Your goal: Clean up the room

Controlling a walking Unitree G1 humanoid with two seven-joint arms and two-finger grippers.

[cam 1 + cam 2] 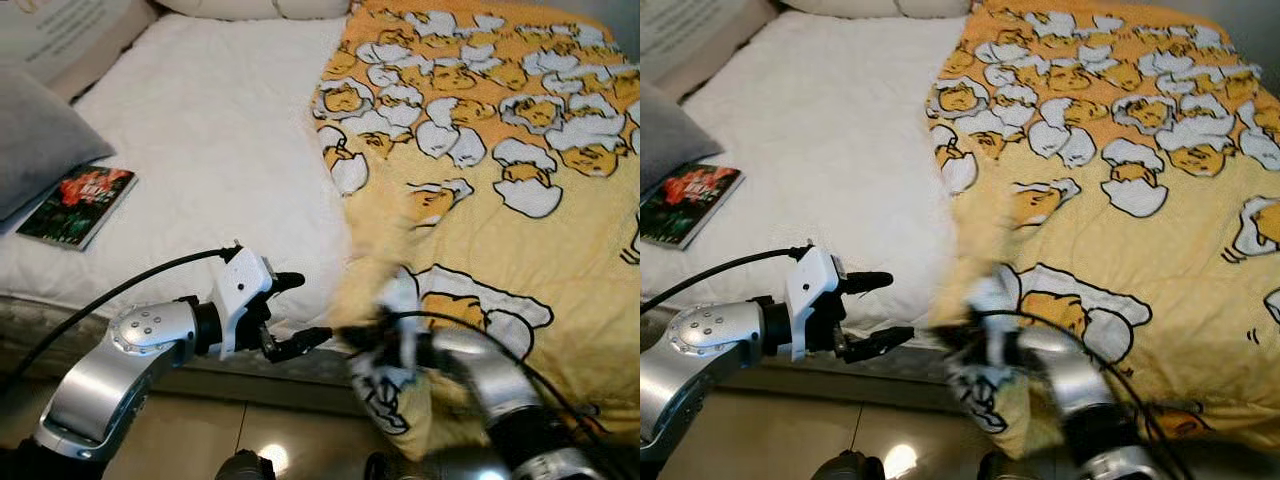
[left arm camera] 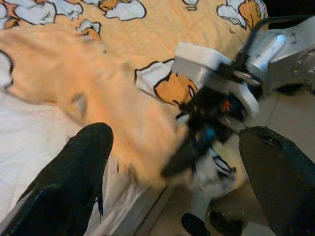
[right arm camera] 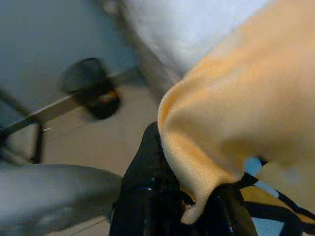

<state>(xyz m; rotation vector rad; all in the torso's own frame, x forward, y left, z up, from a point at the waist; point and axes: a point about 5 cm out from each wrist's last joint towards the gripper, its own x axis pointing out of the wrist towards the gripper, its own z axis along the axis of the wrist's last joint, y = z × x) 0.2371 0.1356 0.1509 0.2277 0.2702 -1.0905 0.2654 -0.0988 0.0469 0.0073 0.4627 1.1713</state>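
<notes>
Floor: pale tiles (image 1: 200,425) run below the bed's near edge, under both arms.
Right gripper (image 1: 352,338): blurred, at the bed's near edge, clenched on the blanket's near corner; the right wrist view shows the yellow cloth (image 3: 231,123) folded over and pinched between the black fingers (image 3: 147,196).
Left gripper (image 1: 300,312): just beside the bed's near edge, to the left of the right gripper, fingers spread apart and holding nothing; one finger (image 1: 288,281) sits above the other, both pointing toward the blanket's corner without touching it.
Left wrist view: the two dark fingers (image 2: 74,172) frame the right gripper (image 2: 189,147) and the bunched cloth between them.
Blanket (image 1: 500,200): yellow with a white-and-orange cartoon print, spread over the right half of the bed from its near edge to its far end; the near left corner is lifted and bunched at the right gripper, and a bit of it hangs down over the bed's edge toward the floor.
Bed (image 1: 220,150): white sheet bare on the left half, beside the blanket's left edge.
Book (image 1: 78,205): dark cover with red flowers, flat on the bed's left side, well apart from the blanket and from both grippers.
Grey pillow (image 1: 35,140): at the bed's left edge, just beyond the book, overlapping its far end.
White pillows (image 1: 250,8): at the bed's far end.
</notes>
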